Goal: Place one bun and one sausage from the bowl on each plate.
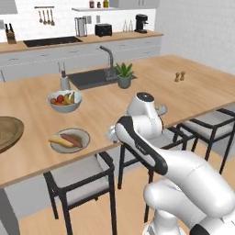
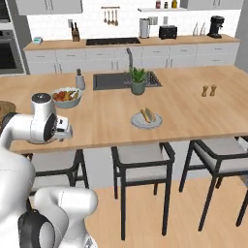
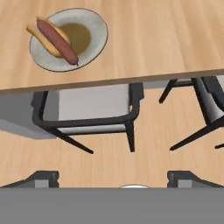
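- Left: wooden bowl (image 1: 8, 132) on the counter's near part, the source dish, contents not visible
- Middle: plate (image 1: 69, 140) bearing one bun (image 1: 59, 142) and one sausage (image 1: 71, 139) side by side, seemingly served
- Right: gripper (image 3: 113, 177) spread wide, holding nothing, off the counter edge over the chairs (image 3: 89, 114)

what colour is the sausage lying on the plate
The slim, round-ended sausage is reddish-brown, lying beside a golden-tan bun on the flat light-grey plate. Best seen in the hand view.
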You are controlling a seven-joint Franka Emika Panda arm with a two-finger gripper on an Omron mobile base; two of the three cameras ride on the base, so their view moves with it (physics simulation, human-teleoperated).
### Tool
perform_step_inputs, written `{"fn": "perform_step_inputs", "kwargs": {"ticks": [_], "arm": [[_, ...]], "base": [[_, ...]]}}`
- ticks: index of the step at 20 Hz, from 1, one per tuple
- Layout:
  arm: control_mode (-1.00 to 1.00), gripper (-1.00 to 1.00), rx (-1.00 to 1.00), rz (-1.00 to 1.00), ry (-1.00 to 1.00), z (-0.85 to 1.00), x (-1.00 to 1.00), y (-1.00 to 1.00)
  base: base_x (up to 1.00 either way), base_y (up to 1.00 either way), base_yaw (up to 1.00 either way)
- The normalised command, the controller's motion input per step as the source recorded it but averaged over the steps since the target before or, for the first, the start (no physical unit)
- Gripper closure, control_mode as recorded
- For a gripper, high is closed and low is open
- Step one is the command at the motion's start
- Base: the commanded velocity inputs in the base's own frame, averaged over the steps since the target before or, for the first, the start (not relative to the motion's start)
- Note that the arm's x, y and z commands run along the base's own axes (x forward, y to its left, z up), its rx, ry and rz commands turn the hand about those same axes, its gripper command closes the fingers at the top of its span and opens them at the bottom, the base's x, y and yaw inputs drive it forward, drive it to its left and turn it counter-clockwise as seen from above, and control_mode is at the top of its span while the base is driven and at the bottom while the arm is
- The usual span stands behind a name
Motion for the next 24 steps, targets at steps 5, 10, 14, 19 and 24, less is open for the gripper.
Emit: {"fn": "perform_step_inputs", "kwargs": {"ticks": [5, 10, 14, 19, 24], "arm": [[1.00, -1.00, 0.00, 0.00, 0.00, 0.00, 0.00, 0.00], [1.00, -1.00, 0.00, 0.00, 0.00, 0.00, 0.00, 0.00], [1.00, -1.00, 0.00, 0.00, 0.00, 0.00, 0.00, 0.00], [1.00, -1.00, 0.00, 0.00, 0.00, 0.00, 0.00, 0.00], [1.00, -1.00, 0.00, 0.00, 0.00, 0.00, 0.00, 0.00]], "base": [[-0.05, 1.00, 0.00], [0.00, 1.00, 0.00], [0.27, 1.00, 0.00], [0.84, 0.94, 0.00], [0.91, 0.36, 0.00]]}}
